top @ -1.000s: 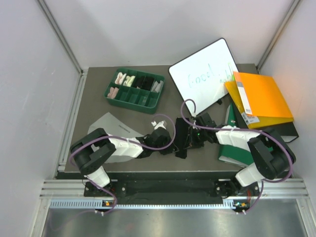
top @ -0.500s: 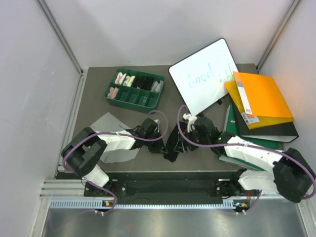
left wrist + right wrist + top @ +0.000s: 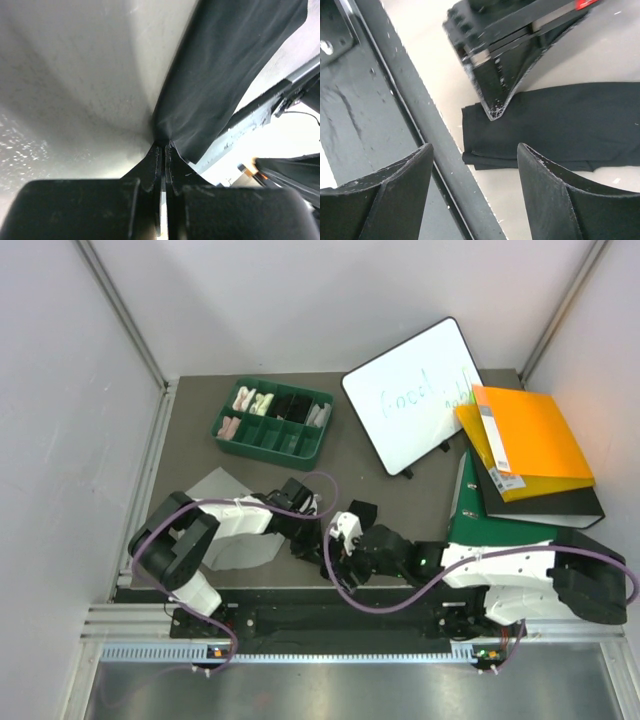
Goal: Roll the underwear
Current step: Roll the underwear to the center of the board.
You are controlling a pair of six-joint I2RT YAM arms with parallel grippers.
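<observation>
The black underwear [image 3: 560, 125] lies folded on the table close to its near edge, seen in the top view as a dark strip [image 3: 358, 512]. My left gripper [image 3: 163, 144] is shut on a corner of the black fabric [image 3: 225, 65], and its fingertips [image 3: 495, 102] show pinching that corner in the right wrist view. My right gripper [image 3: 474, 150] hangs open just short of the folded end, with nothing between its fingers [image 3: 540, 170]; from above it sits at the table's near middle [image 3: 340, 545]. The light grey underwear [image 3: 215, 487] lies flat under the left arm.
A green compartment tray [image 3: 322, 435] holding small cloth rolls stands at the back left. A whiteboard [image 3: 410, 390] leans at the back, with orange [image 3: 530, 440], black [image 3: 575, 508] and green [image 3: 500, 528] binders stacked at the right. The table's dark edge rail [image 3: 420, 125] runs right below my right gripper.
My right gripper has opened and let go of the black underwear, then swung left toward the near edge. The left gripper has dragged the black underwear left and nearer, still shut on it.
</observation>
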